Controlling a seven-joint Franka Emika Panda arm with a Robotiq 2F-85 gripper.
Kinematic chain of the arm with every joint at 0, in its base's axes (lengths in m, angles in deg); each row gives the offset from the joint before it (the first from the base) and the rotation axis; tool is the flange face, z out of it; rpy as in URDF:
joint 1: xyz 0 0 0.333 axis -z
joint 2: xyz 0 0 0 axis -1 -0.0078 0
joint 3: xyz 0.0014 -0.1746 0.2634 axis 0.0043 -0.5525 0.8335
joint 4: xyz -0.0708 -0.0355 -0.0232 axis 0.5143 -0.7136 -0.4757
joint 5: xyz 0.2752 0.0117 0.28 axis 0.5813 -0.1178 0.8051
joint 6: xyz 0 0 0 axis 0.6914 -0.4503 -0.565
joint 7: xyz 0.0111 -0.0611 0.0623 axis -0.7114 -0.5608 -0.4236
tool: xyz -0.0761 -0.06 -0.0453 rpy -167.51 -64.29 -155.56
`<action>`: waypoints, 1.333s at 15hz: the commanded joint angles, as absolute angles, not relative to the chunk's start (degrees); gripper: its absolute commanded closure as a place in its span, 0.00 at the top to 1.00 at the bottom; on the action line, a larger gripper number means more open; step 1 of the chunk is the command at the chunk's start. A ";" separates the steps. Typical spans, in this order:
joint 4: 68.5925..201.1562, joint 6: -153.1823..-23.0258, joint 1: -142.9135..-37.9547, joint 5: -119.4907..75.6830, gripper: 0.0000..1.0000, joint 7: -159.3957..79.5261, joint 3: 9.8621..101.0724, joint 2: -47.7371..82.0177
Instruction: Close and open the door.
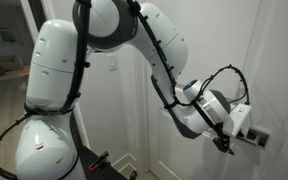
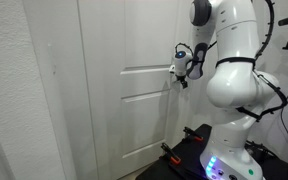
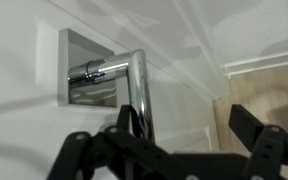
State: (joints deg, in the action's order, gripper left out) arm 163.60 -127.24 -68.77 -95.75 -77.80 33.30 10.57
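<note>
The gripper (image 3: 162, 132) hangs open just before the handle (image 3: 139, 95) on the door (image 2: 124, 90); best to centre it between the jaws, close firmly, then follow the hinge arc

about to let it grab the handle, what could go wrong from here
1. In the wrist view the lever handle looks off-centre between the open fingers, nearer the one on the picture's left. Closing may nudge it sideways rather than clamp it squarely.
2. The lever is smooth polished metal, so the grip might slide along it once the door starts to swing.
</note>
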 commanded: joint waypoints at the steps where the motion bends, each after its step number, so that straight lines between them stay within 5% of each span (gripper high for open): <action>1: 162.58 -127.18 -68.16 -96.42 1.00 -75.62 32.22 7.35; 4: 161.89 -127.07 -67.95 -96.09 0.99 -75.83 32.20 6.12; 5: 161.67 -127.04 -67.88 -96.03 0.75 -75.87 32.20 5.84; 7: 161.26 -126.94 -67.80 -95.77 0.70 -75.99 32.26 5.53; 16: 159.94 -124.61 -64.67 -95.05 0.04 -77.92 36.25 4.56; 20: 161.44 -123.17 -62.87 -95.45 0.00 -79.07 38.13 3.73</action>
State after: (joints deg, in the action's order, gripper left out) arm 156.17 -126.43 -64.92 -95.11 -77.97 37.38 3.07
